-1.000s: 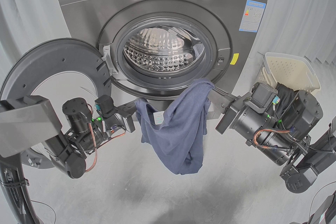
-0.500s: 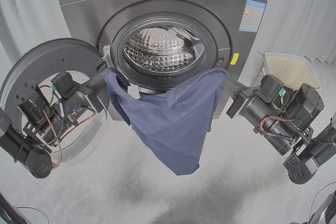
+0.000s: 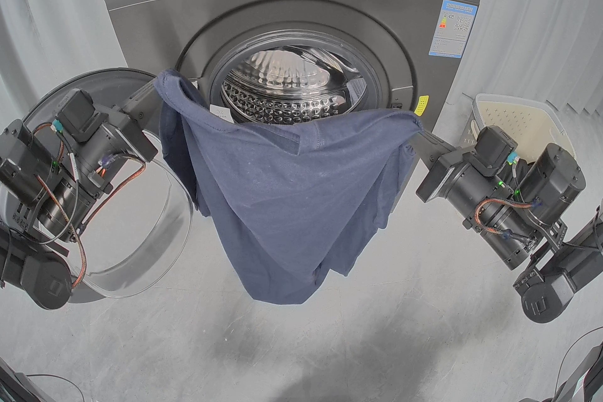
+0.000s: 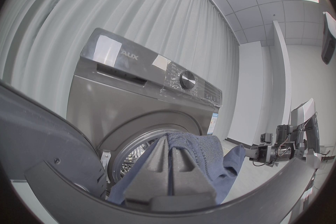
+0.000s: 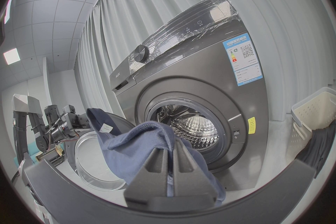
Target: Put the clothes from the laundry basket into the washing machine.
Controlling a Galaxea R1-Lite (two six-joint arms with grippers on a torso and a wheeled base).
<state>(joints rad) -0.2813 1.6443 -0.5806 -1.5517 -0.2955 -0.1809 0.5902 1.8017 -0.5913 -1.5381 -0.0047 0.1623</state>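
From the head camera, a dark blue shirt hangs spread in front of the washing machine. The left tool is clamped on its left top corner and the right tool on its right top corner. The shirt's top edge crosses the lower part of the round opening, and the steel drum shows above it. The rest of the shirt hangs free above the floor. The door stands swung open on the left, just behind the left arm. The laundry basket stands on the floor to the right of the machine, behind the right arm.

From the left wrist, the left tool is pinched together on blue cloth. The open door is close beside it, and the right tool is farther off.

From the right wrist, the right tool is closed on a fold of the shirt, which partly covers the opening. A dark cloth drapes over the basket rim.
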